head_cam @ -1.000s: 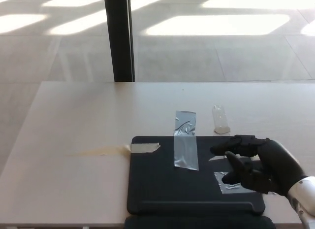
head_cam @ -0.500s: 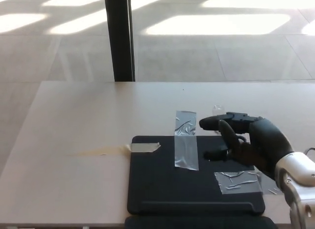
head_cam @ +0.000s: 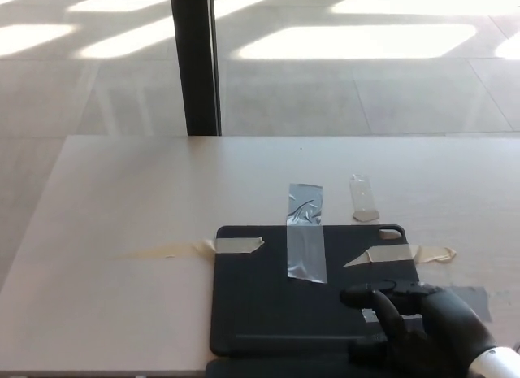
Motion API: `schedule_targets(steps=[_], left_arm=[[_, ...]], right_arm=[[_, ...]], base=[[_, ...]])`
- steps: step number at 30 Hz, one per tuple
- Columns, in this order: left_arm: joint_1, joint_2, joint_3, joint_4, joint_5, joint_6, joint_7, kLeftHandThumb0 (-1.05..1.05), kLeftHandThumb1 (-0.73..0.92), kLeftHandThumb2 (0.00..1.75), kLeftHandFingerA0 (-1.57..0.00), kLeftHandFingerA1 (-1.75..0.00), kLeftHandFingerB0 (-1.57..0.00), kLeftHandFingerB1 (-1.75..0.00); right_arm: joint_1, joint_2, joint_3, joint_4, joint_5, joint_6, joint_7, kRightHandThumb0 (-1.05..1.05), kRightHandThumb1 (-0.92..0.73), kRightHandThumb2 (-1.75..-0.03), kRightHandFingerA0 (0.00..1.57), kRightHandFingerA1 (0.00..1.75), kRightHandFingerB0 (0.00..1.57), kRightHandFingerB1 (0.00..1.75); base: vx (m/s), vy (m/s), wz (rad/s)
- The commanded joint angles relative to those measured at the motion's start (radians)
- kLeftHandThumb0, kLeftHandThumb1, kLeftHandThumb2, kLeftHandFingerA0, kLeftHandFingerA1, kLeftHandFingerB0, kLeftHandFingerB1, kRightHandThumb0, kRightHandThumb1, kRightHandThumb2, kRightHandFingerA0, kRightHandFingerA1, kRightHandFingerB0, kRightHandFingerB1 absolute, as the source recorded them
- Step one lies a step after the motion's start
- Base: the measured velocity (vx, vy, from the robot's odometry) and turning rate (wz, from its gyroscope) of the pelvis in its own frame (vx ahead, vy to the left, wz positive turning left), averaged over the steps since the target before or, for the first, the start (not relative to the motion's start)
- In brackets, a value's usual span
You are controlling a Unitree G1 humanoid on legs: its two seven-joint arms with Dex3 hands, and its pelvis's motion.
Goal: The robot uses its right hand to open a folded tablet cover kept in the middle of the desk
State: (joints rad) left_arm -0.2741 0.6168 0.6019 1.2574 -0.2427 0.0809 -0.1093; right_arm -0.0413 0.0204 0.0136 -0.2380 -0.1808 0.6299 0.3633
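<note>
At the near middle of the tabletop (head_cam: 122, 191), the folded black tablet cover (head_cam: 276, 305) lies flat, taped down so it won't slide. The right hand (head_cam: 418, 329) hovers at its near-right corner, fingers spread, holding nothing.

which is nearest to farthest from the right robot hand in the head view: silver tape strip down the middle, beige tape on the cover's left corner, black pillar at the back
From the right robot hand, low at the right of the tablet cover:
1. Silver tape strip, over the cover's far edge, up and left of the hand.
2. Beige tape, at the cover's far left corner.
3. Black pillar, beyond the desk, far back left.
</note>
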Motion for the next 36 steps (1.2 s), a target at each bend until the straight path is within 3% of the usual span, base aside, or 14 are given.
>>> schedule_targets(steps=[1,8,14,20,21,22,24,25,28,29,33,36], left_arm=[[-0.001,0.019,0.002,0.004,-0.025,0.023,0.006,-0.84,0.9,0.66,-0.74,-0.75,-0.57,-0.66],[0.006,0.015,-0.006,0.01,-0.028,0.013,0.0,-0.83,0.91,0.66,-0.73,-0.73,-0.55,-0.63],[0.006,0.026,0.001,0.009,-0.037,0.021,0.0,-0.82,0.9,0.67,-0.7,-0.73,-0.55,-0.63],[0.014,0.027,-0.007,0.009,-0.033,0.013,-0.008,-0.83,0.92,0.66,-0.71,-0.73,-0.55,-0.63],[0.014,0.028,-0.006,0.008,-0.034,0.014,-0.007,-0.83,0.91,0.67,-0.7,-0.72,-0.54,-0.63],[0.012,0.028,-0.004,0.009,-0.035,0.014,-0.005,-0.83,0.91,0.67,-0.69,-0.72,-0.54,-0.63],[0.006,0.027,-0.003,0.01,-0.037,0.018,-0.001,-0.84,0.91,0.66,-0.7,-0.73,-0.55,-0.64],[0.008,0.026,-0.006,0.011,-0.034,0.018,0.001,-0.83,0.9,0.66,-0.71,-0.73,-0.56,-0.64],[0.012,0.024,-0.007,0.01,-0.032,0.016,0.003,-0.83,0.9,0.66,-0.71,-0.73,-0.56,-0.64],[0.023,0.021,-0.007,0.011,-0.031,0.007,-0.003,-0.84,0.91,0.66,-0.71,-0.73,-0.56,-0.64],[0.036,0.02,-0.006,0.013,-0.031,0.001,-0.006,-0.83,0.92,0.66,-0.73,-0.73,-0.55,-0.63],[0.049,0.022,-0.011,0.011,-0.026,0.005,-0.001,-0.82,0.91,0.66,-0.76,-0.74,-0.56,-0.64]], right_arm=[[0.092,-0.058,-0.011,-0.038,0.046,-0.009,0.005,-0.77,-0.92,-0.71,0.77,0.56,0.66,0.49],[0.223,-0.11,0.001,-0.111,0.056,-0.068,-0.019,-0.78,-0.92,-0.7,0.76,0.53,0.68,0.49],[0.322,-0.059,-0.046,-0.147,0.113,-0.044,-0.057,-0.79,-0.92,-0.7,0.78,0.54,0.66,0.51],[0.415,-0.026,-0.055,-0.281,0.144,0.1,-0.072,-0.81,-0.92,-0.71,0.78,0.54,0.65,0.5],[0.411,-0.025,-0.063,-0.293,0.157,0.136,-0.068,-0.8,-0.74,-1.12,0.75,0.64,0.62,0.61],[0.4,-0.02,-0.08,-0.313,0.178,0.206,-0.061,-0.85,-0.92,-0.72,0.8,0.55,0.66,0.49],[0.389,-0.015,-0.099,-0.327,0.198,0.266,-0.055,-0.84,-0.92,-0.73,0.78,0.55,0.64,0.49],[0.388,-0.004,-0.118,-0.337,0.218,0.311,-0.05,-0.8,-0.74,-1.13,0.73,0.63,0.62,0.61],[0.39,0.004,-0.128,-0.344,0.226,0.335,-0.053,-0.8,-0.74,-1.13,0.73,0.63,0.62,0.61],[0.386,0.021,-0.165,-0.352,0.264,0.363,-0.042,-0.83,-0.92,-0.7,0.77,0.54,0.63,0.49],[0.325,0.019,-0.238,-0.398,0.29,0.411,-0.048,-0.83,-0.92,-0.69,0.81,0.5,0.67,0.46],[0.058,-0.067,-0.519,-0.417,0.363,0.437,-0.085,-0.83,-0.92,-0.72,0.84,0.49,0.63,0.42]], base=[[0.0,0.0,0.0],[0.01,-0.002,0.02],[0.01,-0.002,-0.01],[0.0,0.0,0.0],[0.0,0.0,0.0],[0.0,0.0,0.0],[0.0,0.0,0.0],[0.0,0.0,0.0],[0.0,0.0,0.0],[0.0,0.0,0.0],[0.0,0.0,0.0],[0.0,0.0,0.0]])
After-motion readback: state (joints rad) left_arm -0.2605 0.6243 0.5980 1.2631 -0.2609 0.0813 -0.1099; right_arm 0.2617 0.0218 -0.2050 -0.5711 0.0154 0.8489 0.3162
